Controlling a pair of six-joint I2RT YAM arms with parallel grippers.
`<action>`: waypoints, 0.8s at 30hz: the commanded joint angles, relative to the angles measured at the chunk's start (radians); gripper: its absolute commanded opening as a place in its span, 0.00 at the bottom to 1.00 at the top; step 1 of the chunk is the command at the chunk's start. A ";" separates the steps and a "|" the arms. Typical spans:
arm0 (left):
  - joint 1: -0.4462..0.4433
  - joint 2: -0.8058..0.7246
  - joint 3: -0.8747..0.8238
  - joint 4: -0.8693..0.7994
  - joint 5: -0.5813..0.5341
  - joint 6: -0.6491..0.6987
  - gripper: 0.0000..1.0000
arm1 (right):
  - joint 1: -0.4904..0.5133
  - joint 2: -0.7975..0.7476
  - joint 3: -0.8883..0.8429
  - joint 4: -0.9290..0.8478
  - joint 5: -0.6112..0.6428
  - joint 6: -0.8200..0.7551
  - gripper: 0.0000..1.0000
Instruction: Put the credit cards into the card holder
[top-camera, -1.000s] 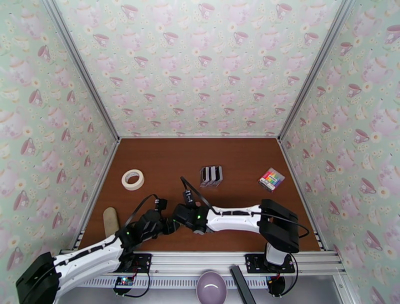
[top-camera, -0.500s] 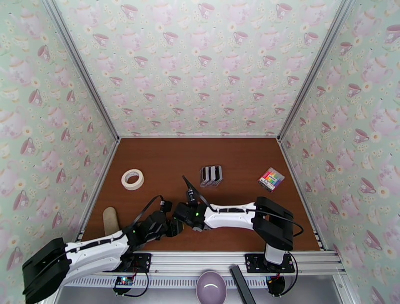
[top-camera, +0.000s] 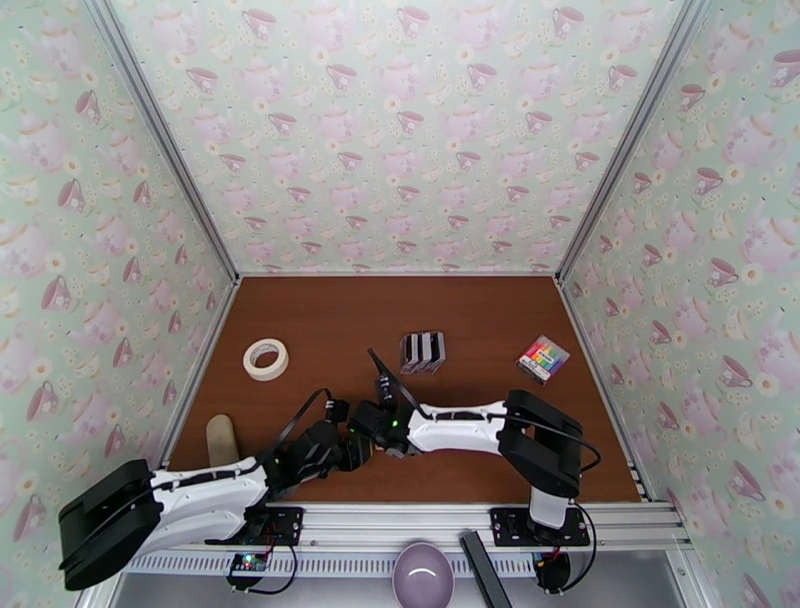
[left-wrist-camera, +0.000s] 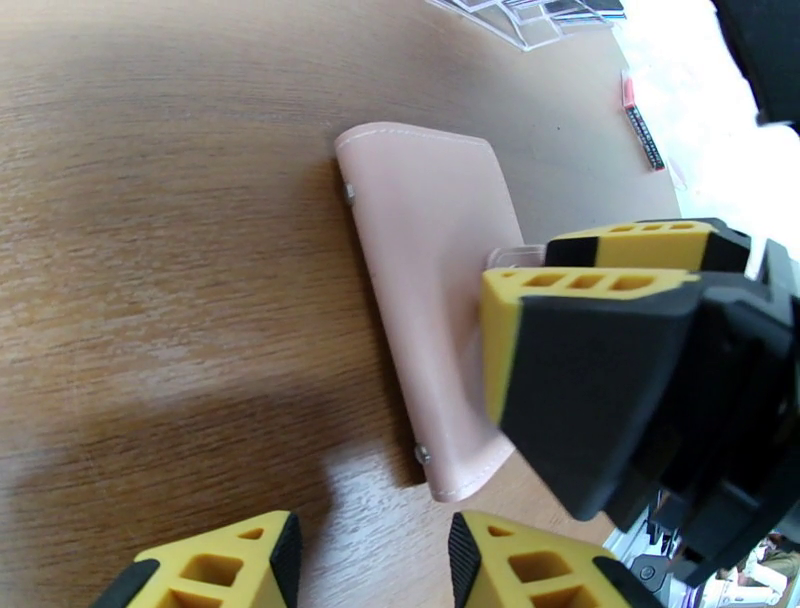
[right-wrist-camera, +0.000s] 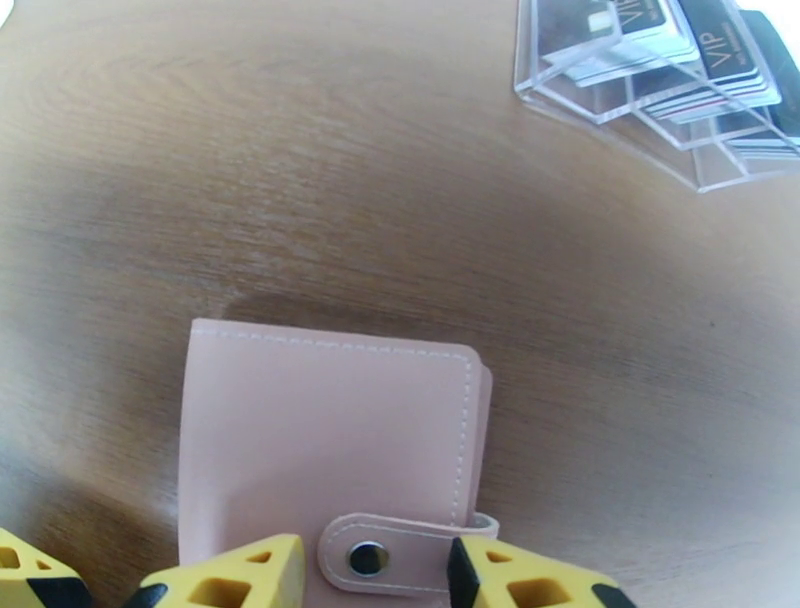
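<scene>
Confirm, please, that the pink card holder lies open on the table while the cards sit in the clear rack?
Not quite: the card holder lies closed on the table, its snap tab fastened, as the right wrist view shows. The credit cards do sit in the clear rack.

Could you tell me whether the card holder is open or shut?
Shut: the card holder lies folded flat, its snap tab closed over the edge.

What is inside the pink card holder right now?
Its inside is hidden: the card holder lies closed on the table, snap tab folded over its cover. Black and white credit cards stand in the clear rack beyond it.
</scene>
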 joint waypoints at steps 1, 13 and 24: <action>-0.006 0.018 0.030 0.020 -0.020 -0.013 0.45 | -0.008 0.032 0.004 0.007 -0.018 -0.014 0.43; -0.009 0.060 0.043 0.045 -0.021 -0.022 0.45 | -0.012 0.036 -0.022 0.027 -0.036 0.000 0.27; -0.009 0.170 0.091 0.106 -0.003 -0.016 0.45 | -0.018 -0.038 -0.062 0.065 -0.042 -0.008 0.13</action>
